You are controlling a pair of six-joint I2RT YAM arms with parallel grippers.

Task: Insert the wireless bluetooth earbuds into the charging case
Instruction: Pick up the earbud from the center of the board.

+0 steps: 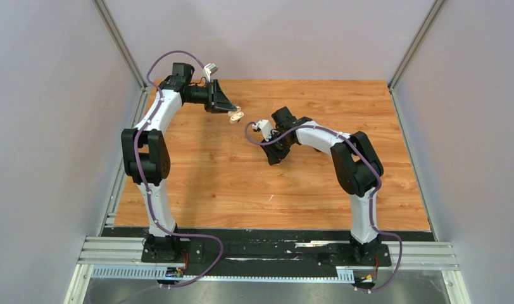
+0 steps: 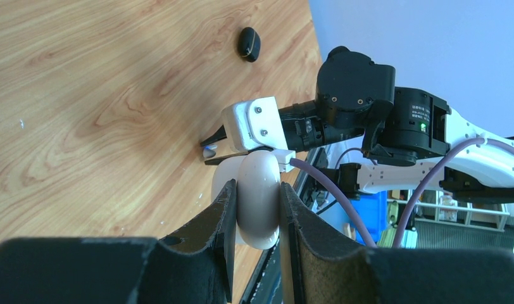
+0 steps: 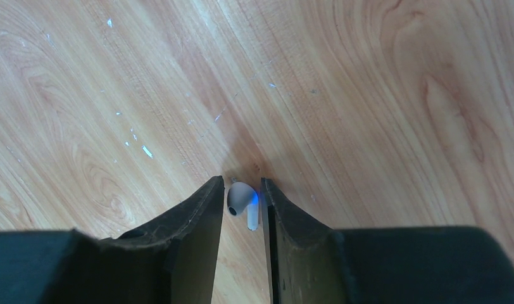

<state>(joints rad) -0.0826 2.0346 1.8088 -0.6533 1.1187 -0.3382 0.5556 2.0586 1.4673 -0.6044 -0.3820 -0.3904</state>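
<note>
My left gripper (image 1: 232,113) is raised over the far left of the table and shut on a white charging case (image 2: 259,202), pinched between both pads in the left wrist view; the case also shows in the top view (image 1: 236,116). My right gripper (image 1: 271,158) points down at the table. In the right wrist view its jaws (image 3: 243,185) stand close on either side of a white earbud (image 3: 242,201) with a blue glow. The stem lies against the right finger and a thin gap shows at the left finger. That earbud also shows in the left wrist view (image 2: 209,151).
A small black oval object (image 2: 249,43) lies on the wooden table (image 1: 318,190) beyond the right gripper; I cannot tell what it is. Grey walls enclose the table on three sides. Small white flecks dot the wood.
</note>
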